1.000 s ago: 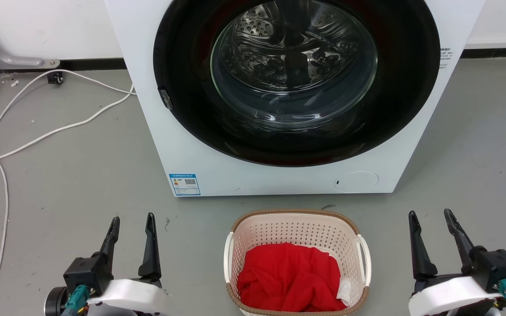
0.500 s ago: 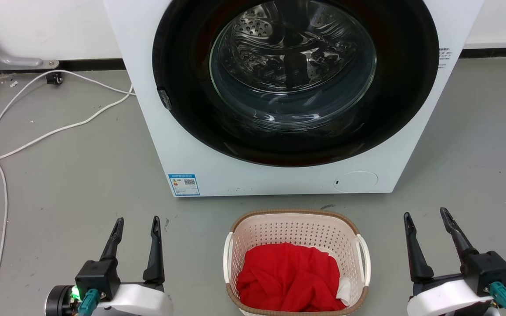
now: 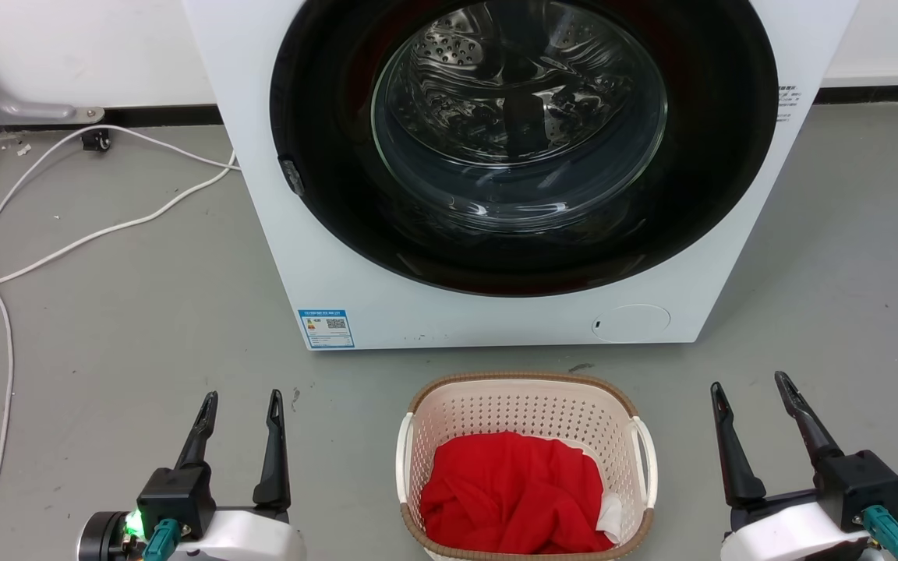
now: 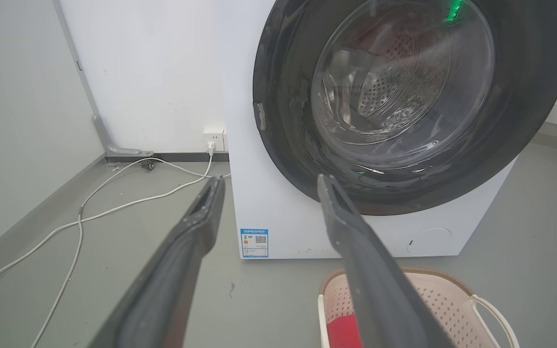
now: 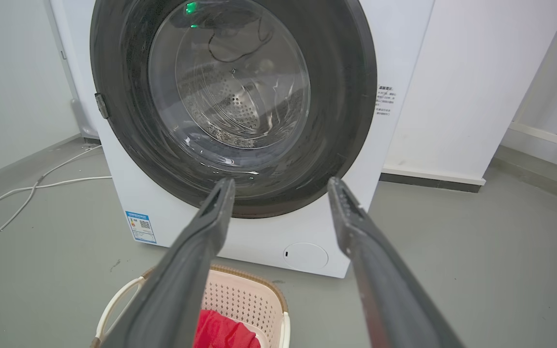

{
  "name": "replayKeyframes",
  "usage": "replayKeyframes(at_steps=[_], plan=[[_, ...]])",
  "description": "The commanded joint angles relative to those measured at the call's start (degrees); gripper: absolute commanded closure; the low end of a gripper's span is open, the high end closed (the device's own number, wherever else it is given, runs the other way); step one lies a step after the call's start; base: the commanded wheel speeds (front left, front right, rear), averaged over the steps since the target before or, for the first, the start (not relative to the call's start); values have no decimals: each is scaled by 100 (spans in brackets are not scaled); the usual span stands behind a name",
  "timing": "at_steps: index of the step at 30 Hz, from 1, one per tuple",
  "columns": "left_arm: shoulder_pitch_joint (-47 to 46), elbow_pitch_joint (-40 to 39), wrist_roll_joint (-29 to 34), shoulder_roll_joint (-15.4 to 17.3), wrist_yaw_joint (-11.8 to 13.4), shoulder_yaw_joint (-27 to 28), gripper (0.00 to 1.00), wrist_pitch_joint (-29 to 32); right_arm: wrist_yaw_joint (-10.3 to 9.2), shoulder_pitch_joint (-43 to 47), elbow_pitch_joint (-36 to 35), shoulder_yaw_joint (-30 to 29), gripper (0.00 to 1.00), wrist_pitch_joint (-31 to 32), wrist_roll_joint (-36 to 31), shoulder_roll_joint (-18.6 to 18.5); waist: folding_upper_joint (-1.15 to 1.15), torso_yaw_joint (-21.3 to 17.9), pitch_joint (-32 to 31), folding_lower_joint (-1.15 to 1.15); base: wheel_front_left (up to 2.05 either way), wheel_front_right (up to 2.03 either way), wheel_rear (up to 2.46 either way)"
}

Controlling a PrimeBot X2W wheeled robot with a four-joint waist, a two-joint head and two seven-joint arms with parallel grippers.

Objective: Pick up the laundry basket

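On the grey floor (image 3: 121,327) the white washing machine (image 3: 523,156) stands with its round glass door shut, and I take it as my mark. The laundry basket (image 3: 527,379) sits upright just in front of the machine, squarely below the door. I read that as a spot chosen for loading and within my reach. My left gripper (image 3: 242,397) hovers in front of the machine's corner on my left and my right gripper (image 3: 749,383) in front of the corner on my right. Each is well apart from the basket, with fingers parted, empty and aimed at the machine. I judge they flank the basket so that each can close in on one side. A red cloth (image 3: 511,491) lies heaped inside the basket, so the lift should stay level. The left handle (image 3: 402,456) and right handle (image 3: 649,460) arch off the basket's sides, the likeliest holds. No gripper touches them yet.
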Motion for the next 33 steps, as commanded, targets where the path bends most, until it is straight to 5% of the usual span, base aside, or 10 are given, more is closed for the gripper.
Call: replayKeyframes(at_steps=[1, 17, 33], plan=[[49, 13, -12, 15, 2, 7, 0, -45, -2, 64, 13, -6, 0, -14, 46, -19, 0, 4, -1, 0, 0, 0, 0], [-150, 181, -70, 14, -81, -80, 0, -45, -2, -43, 61, -45, 0, -14, 36, -19, 0, -17, 115, 0, 0, 0, 0], [-1846, 1888, -357, 14, -379, -580, 0, -32, -3, -1515, 1074, -112, 0, -13, -383, -13, 0, -207, 1563, 0, 0, 0, 0]])
